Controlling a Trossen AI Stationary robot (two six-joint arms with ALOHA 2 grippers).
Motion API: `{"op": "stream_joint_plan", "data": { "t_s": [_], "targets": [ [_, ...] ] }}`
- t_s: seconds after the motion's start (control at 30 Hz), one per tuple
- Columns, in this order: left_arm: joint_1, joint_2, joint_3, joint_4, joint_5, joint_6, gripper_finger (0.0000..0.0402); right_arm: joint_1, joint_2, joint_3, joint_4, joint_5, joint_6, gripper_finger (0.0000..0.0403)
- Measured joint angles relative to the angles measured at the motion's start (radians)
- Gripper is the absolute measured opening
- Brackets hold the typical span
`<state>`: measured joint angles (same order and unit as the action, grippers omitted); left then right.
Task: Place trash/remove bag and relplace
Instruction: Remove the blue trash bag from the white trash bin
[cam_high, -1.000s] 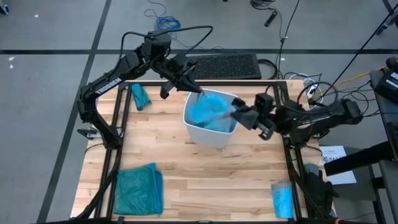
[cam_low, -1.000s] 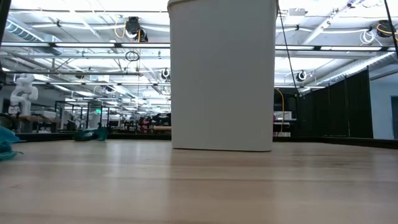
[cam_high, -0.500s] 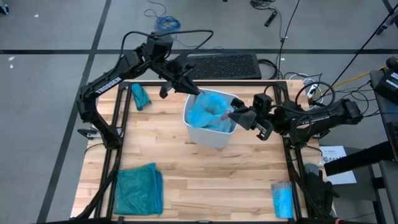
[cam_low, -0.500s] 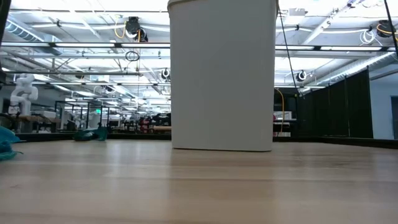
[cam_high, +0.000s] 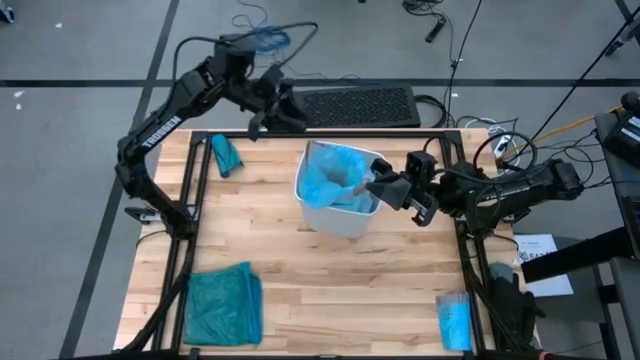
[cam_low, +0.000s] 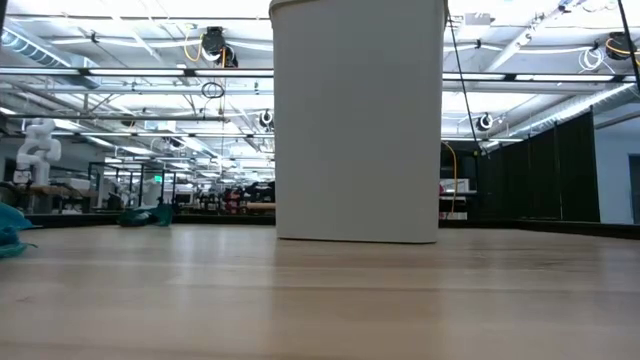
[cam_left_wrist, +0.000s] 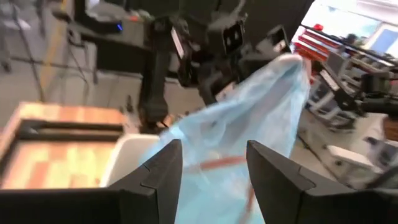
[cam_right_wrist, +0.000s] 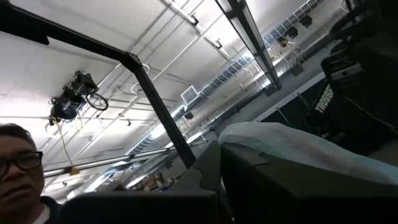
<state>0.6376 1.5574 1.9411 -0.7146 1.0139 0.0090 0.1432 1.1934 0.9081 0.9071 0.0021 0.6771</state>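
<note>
High view shows the pale blue bag (cam_high: 338, 180) lining the white bin (cam_high: 335, 215), its near-right rim pinched in the closed right gripper (cam_high: 377, 186), while the left gripper (cam_high: 277, 108), jaws parted and empty, hangs behind the bin's far-left corner.

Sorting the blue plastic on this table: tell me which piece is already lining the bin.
The pale sky-blue bag sits inside the white bin. The teal bag, small teal bundle and folded blue packet lie on the tabletop.
</note>
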Motion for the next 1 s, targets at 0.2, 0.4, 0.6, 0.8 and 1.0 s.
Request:
{"op": "stream_joint_plan", "data": {
  "t_s": [0.2,0.4,0.6,0.8,1.0],
  "targets": [
    [-0.028,-0.037,0.0,0.051,-0.003,0.0,0.0176,-0.018,0.0,0.0,-0.001,0.02,0.011,0.0],
    [-0.158,-0.032,0.0,0.052,-0.085,0.04,0.0176,-0.082,0.0,0.0,-0.001,0.021,0.056,0.0],
    [-0.287,-0.013,0.001,0.112,-0.215,0.053,0.0176,-0.12,0.0,0.0,0.0,-0.005,0.107,0.0],
    [-0.393,0.029,0.0,0.173,-0.39,0.051,0.0176,-0.131,0.0,0.0,0.012,-0.008,0.136,0.0],
    [-0.439,0.067,0.0,0.177,-0.514,0.049,0.0176,-0.131,0.0,0.0,0.025,-0.035,0.171,0.0]
  ]
}}
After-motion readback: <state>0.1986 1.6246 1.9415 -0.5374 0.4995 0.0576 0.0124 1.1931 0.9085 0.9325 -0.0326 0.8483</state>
